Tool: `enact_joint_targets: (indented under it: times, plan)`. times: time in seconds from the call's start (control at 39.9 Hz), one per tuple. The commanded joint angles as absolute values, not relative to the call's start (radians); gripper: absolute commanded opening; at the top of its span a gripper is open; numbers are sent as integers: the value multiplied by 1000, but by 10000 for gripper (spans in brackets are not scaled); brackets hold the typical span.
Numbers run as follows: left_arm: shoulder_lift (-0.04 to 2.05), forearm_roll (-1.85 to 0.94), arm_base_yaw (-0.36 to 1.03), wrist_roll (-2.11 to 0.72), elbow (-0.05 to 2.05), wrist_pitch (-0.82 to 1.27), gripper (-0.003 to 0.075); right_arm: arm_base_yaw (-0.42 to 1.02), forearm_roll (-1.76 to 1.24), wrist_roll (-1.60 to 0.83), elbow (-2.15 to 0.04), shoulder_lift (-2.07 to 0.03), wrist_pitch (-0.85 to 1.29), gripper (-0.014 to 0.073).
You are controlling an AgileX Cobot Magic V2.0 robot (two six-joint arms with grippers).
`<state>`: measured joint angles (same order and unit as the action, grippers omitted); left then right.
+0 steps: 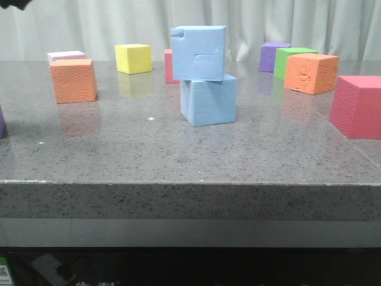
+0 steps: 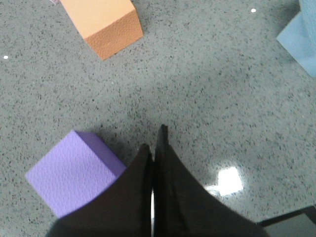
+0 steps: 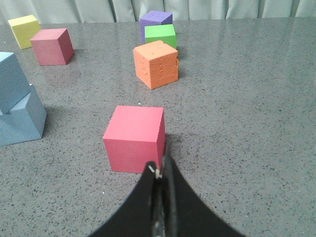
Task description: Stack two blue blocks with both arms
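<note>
In the front view the notched blue block (image 1: 198, 52) sits on top of the plain blue block (image 1: 209, 99) at the table's middle, shifted a little to the left. The stack also shows in the right wrist view (image 3: 17, 106), and a corner of it in the left wrist view (image 2: 302, 37). My left gripper (image 2: 154, 143) is shut and empty, above the table beside a purple cube (image 2: 71, 173). My right gripper (image 3: 161, 167) is shut and empty, just in front of a pink cube (image 3: 135, 138). Only a bit of the left gripper shows in the front view.
On the grey stone table (image 1: 149, 155) stand an orange cube (image 1: 74, 80), a yellow cube (image 1: 133, 58), a pink cube (image 1: 356, 106), an orange cube (image 1: 311, 72), a green cube (image 1: 287, 58) and a purple cube (image 1: 271, 55). The table's front edge is near.
</note>
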<state>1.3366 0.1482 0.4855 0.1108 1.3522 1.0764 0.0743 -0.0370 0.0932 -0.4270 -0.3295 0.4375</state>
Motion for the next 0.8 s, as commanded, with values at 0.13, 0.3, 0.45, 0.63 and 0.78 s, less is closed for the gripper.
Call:
enact_joint_targets:
  times: [0.13, 0.3, 0.45, 0.63, 0.78]
  plan:
    - [1047, 150, 485, 127, 1084, 803, -18, 69, -37, 85, -453, -336, 355, -104]
    - [861, 148, 485, 129, 913, 681, -18, 69, -37, 85, -453, -336, 355, -104]
    - [725, 135, 485, 129, 821, 594, -18, 69, -37, 85, -453, -336, 355, -104]
    - [572, 117, 485, 129, 709, 421, -18, 69, -37, 85, -453, -336, 355, -104]
    - [458, 117, 485, 129, 626, 364, -18, 69, -37, 85, -453, -336, 355, -104]
